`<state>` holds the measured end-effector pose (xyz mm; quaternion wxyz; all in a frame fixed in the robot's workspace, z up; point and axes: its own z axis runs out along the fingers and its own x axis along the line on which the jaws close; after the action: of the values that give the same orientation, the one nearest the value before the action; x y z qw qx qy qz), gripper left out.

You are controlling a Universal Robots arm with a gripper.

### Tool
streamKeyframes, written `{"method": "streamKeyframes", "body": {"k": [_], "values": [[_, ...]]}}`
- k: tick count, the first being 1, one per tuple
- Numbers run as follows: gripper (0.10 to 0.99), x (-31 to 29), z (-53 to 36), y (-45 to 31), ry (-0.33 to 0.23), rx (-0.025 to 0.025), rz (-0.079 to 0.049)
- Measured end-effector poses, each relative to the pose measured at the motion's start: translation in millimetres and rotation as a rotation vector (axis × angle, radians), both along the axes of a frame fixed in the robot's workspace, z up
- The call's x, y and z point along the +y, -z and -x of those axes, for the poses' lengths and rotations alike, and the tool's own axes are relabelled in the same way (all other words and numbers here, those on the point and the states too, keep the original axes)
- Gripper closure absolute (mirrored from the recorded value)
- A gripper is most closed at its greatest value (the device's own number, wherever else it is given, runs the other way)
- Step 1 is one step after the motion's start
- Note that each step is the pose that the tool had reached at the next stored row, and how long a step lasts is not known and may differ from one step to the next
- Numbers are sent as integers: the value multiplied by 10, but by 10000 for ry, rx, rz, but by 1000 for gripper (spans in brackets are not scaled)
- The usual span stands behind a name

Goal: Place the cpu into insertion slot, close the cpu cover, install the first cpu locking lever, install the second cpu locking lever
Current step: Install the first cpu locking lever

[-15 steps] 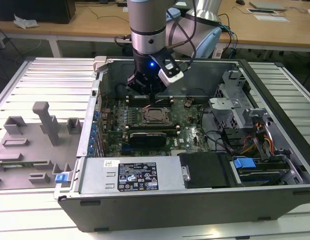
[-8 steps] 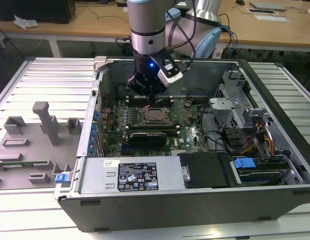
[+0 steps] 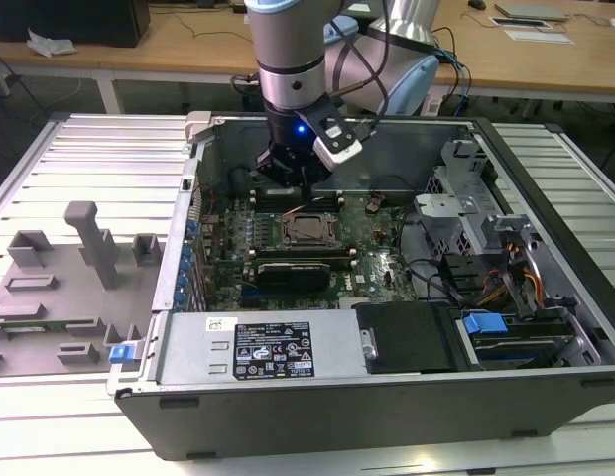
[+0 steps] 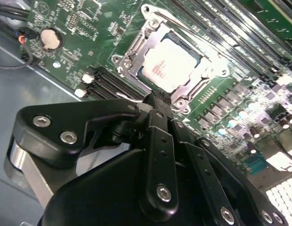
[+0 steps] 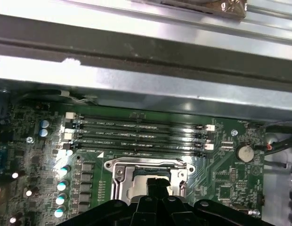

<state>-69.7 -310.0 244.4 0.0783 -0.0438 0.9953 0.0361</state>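
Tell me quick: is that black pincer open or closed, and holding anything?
Black pincer: closed, nothing visible between its tips, close to the small silvery-grey square chip.

— What is the gripper (image 4: 158,100) hiding in the second wrist view?
— Its black body is covering a large part of the motherboard (image 4: 89,28). Its tips are masking one corner of the cpu cover (image 4: 136,49), just beside the cpu (image 4: 170,65).
— And in the first wrist view?
— It is blocking the half of the insertion slot (image 5: 118,175) lying away from the memory slots (image 5: 136,134), along with most of the cpu.
— The exterior view?
— The arm (image 3: 288,50) is running off the top edge. The insertion slot is showing too small to tell the cpu cover from the cpu.
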Motion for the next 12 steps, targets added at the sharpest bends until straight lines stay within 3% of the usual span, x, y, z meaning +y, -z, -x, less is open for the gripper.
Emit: {"method": "streamKeyframes", "body": {"k": [1, 2, 3, 5, 12], "values": [[980, 3, 0, 0, 0, -86, -57], [980, 4, -1, 0, -1, -138, -136], [980, 4, 0, 0, 1, -173, -294], [980, 5, 0, 6, 14, -185, -418], [980, 10, 0, 92, 985, -204, -491]]}}
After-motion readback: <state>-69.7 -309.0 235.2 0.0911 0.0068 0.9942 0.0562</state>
